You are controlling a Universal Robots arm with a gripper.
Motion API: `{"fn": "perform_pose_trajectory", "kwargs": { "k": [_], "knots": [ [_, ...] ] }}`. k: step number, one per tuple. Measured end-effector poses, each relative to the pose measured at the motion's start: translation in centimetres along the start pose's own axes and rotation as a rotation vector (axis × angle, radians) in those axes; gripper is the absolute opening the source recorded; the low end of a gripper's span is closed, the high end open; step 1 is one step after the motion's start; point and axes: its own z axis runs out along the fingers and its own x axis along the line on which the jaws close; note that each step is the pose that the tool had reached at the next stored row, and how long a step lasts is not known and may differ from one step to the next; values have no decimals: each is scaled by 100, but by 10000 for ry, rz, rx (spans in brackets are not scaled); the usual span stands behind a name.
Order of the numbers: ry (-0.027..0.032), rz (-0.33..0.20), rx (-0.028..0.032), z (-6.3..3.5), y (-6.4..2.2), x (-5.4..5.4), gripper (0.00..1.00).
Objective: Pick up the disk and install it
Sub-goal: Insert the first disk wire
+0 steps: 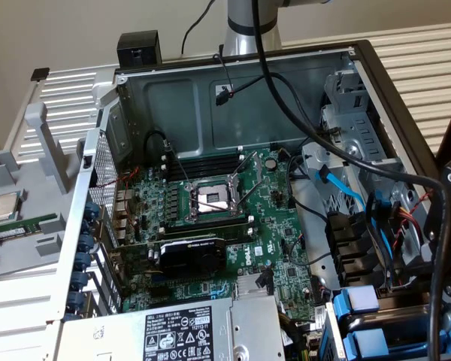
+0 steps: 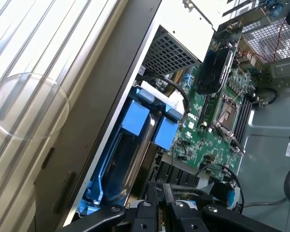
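The black metal tool (image 2: 165, 216) is seen close to the drive bay of the open black computer case (image 1: 391, 83); whether it is spread or pressed together cannot be told. The silver disk in its blue plastic carrier frame (image 2: 111, 176) is seated in that bay, at five o'clock from the green motherboard (image 1: 282, 259), just beside a similar blue-framed drive (image 2: 165, 133).

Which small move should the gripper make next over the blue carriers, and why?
Probably a short, slow descent toward the two blue drive carriers. The gripper hangs over them, beside the side wall of the computer case, so only a little travel seems left. I cannot tell which of the two carriers is meant.
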Motion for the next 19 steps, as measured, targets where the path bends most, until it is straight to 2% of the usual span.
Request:
{"fn": "perform_pose_trajectory", "kwargs": {
  "k": [6,10,14,19],
  "knots": [
    [-6,5,-10,-1,0,-1,16],
    [11,10,-15,-53,4,-36,16],
    [119,16,-21,-108,6,-85,16],
    [360,79,-84,-127,14,-101,16]
  ]
}}
